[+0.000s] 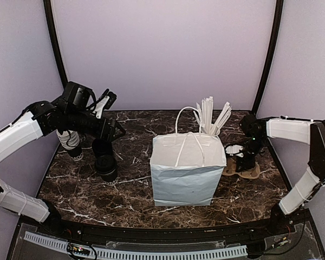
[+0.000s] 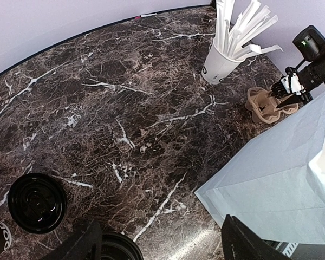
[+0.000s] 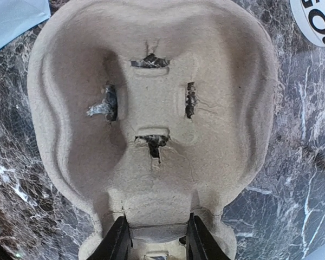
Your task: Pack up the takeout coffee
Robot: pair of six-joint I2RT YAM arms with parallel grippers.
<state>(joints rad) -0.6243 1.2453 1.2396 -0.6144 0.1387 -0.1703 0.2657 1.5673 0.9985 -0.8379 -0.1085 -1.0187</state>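
Dark, black-lidded takeout coffee (image 1: 105,167) stands upright; left gripper (image 2: 162,246) gapes, right gripper (image 3: 154,238) seemingly pinches pulp carrier (image 3: 151,108).

Dark print on the white stick cup (image 3: 317,21) is cropped, unreadable.

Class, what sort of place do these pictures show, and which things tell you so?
Probably a mock coffee-shop counter. The clues are a marble-look counter, a white paper bag, a black lidded coffee cup and a pulp cup carrier.
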